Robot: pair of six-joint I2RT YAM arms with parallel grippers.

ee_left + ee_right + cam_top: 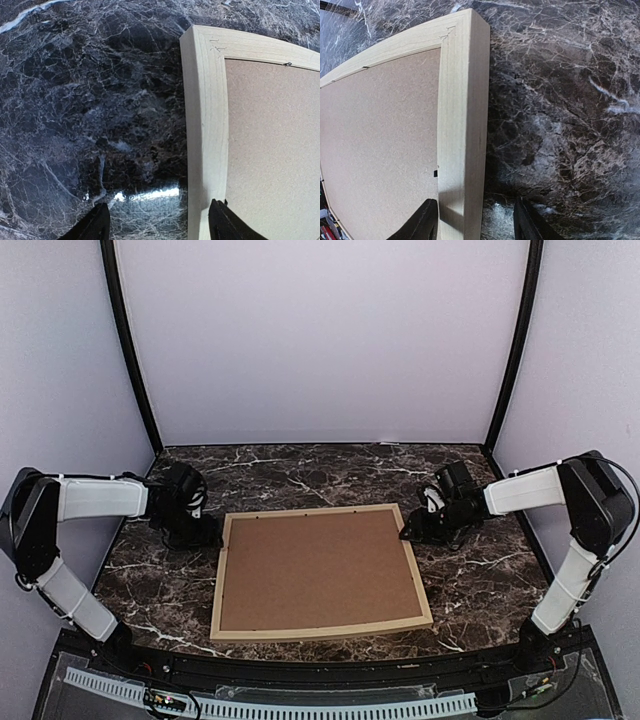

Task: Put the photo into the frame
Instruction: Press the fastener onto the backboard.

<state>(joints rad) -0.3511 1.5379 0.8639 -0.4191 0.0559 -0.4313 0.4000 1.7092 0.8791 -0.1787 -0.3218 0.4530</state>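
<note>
Though flat, frame (320, 628) within right gripper (472, 220)

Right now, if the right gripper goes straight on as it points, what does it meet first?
Probably the frame: its side rail lies between the open fingers of the right gripper; the outer finger would reach the table. Depth unclear.

A dark marble-patterned tabletop (300, 472) with white veining carries a large rectangular picture frame (320, 628) of thin light natural wood. It lies flat near the middle, back side up, and a brown cardboard backing board (318, 570) fills its opening.
</note>
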